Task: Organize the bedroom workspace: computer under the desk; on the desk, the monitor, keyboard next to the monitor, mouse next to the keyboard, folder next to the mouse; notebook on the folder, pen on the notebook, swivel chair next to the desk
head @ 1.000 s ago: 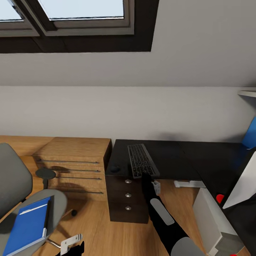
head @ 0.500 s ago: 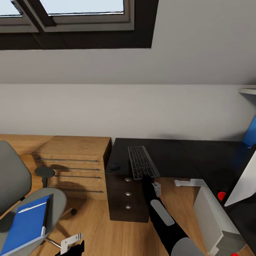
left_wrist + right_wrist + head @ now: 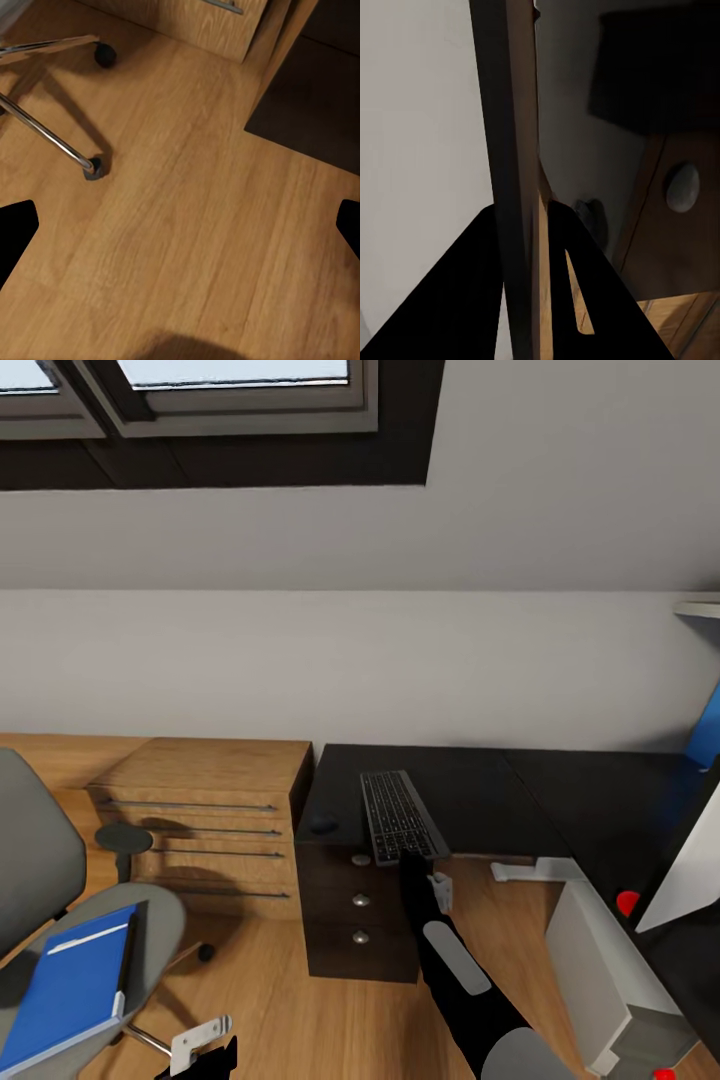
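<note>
The right arm point(image 3: 455, 970) reaches from the lower right of the head view up toward the centre, its gripper point(image 3: 412, 857) clamped on a thin edge, with both dark fingers point(image 3: 472, 300) pressed against it in the wrist view. The left gripper point(image 3: 180, 225) points downward with its fingers spread wide apart, their black tips at the frame's left and right edges.

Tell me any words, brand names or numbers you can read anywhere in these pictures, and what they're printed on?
None can be read.
The keyboard keys: legends too small and blurred to make out.
The blue folder on the swivel chair: its white strip looks blank.
The cabinet drawers and the wooden chest: no lettering visible.
</note>
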Controlling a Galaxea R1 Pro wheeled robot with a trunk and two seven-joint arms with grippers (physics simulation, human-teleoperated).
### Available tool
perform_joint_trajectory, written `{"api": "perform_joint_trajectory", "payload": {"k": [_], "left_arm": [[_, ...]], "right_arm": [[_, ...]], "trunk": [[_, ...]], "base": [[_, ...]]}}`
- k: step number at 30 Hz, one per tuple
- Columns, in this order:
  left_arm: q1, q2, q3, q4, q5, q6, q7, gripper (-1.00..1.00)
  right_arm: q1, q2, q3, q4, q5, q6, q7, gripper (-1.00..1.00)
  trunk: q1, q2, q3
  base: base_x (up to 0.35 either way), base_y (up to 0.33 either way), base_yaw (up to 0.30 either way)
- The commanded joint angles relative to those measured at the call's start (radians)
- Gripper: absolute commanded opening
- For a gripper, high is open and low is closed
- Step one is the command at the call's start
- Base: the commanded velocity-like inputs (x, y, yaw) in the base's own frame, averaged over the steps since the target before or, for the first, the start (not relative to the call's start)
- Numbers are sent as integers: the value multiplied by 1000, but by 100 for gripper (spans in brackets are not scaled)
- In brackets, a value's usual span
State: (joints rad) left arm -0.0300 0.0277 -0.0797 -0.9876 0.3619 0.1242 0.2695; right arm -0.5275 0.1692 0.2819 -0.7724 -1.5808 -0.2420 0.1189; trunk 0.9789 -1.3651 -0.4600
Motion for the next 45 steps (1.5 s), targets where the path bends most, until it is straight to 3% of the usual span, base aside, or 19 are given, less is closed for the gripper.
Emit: {"api": "perform_joint_trajectory", "payload": {"k": [1, 11, 45], "left_arm": [[0, 1, -5, -2, 8, 3, 9, 100], [0, 1, -5, -2, 8, 3, 10, 100], [0, 3, -6, 49, 6, 6, 4, 100]], "right_arm": [[-1, 0, 4, 1, -12, -7, 10, -100], [-1, 0, 3, 1, -11, -7, 10, -100], [-1, -1, 2, 1, -11, -7, 8, -100]], "trunk": [[4, -8, -4], [42, -78, -36], [42, -78, -36]], "base": [[0, 0, 0], [0, 0, 0], [37, 0, 0]]}}
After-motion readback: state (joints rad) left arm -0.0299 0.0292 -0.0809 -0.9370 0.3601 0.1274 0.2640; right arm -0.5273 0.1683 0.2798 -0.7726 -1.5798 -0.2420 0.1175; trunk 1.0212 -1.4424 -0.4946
